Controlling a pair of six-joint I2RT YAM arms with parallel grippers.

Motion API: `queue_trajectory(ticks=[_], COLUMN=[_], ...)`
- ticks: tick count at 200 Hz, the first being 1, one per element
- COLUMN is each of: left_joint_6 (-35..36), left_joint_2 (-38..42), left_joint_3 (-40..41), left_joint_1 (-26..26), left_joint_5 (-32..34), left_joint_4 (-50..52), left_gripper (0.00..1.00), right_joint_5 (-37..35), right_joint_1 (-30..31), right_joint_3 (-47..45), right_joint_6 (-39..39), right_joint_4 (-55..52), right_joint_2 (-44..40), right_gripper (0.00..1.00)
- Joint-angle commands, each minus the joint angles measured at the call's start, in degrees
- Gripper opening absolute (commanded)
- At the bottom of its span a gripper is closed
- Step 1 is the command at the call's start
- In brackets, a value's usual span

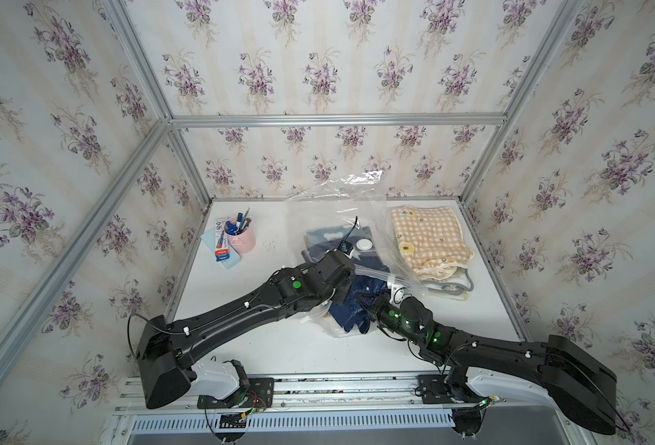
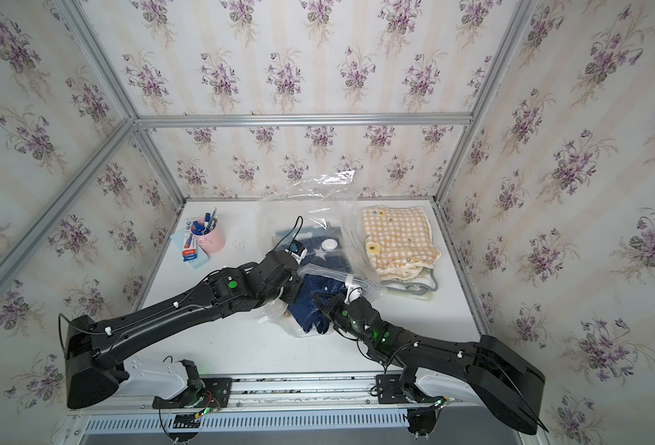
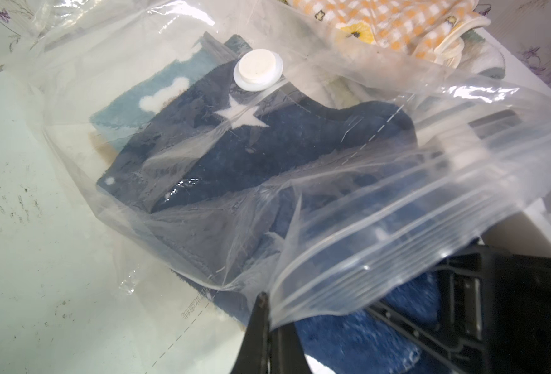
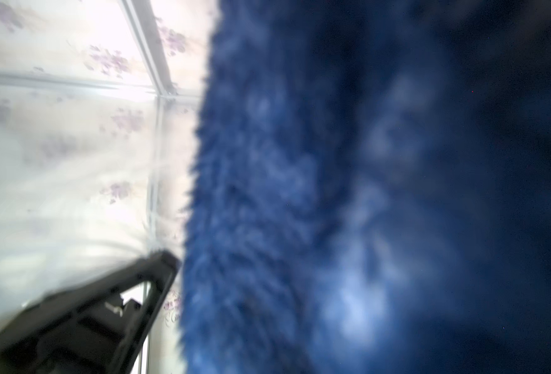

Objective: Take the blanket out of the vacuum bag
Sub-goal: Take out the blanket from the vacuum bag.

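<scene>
Closed left gripper (image 3: 265, 302) pinches zip-seal edge of vacuum bag (image 3: 381, 226). Closed right gripper (image 1: 365, 303) clamps dark blue blanket (image 1: 350, 310) at bag mouth. Blanket partly out of bag, rest inside beneath valve disc (image 1: 364, 244). Bag mouth robot-side of valve disc; both grippers there.

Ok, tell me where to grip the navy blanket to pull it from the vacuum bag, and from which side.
Grip the navy blanket by the fluffy fold already sticking out of the open zip mouth of the vacuum bag, coming from the robot's side. The rest lies under plastic, towards the valve.
</scene>
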State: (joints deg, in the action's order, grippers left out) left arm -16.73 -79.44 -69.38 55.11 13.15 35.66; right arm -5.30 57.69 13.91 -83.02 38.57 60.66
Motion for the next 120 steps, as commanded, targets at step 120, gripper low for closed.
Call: queue_trajectory(ticks=[120], left_joint_6=[-7.33], left_joint_2=[-6.71], left_joint_3=[-1.0], left_joint_1=[-1.01], left_joint_5=[8.06], left_joint_4=[-4.23], left_gripper=[0.0], right_joint_5=[0.97], right_joint_1=[5.71], right_joint_3=[9.25], right_joint_6=[19.4], right_joint_4=[-14.29], right_joint_2=[-23.86], right_gripper=[0.0])
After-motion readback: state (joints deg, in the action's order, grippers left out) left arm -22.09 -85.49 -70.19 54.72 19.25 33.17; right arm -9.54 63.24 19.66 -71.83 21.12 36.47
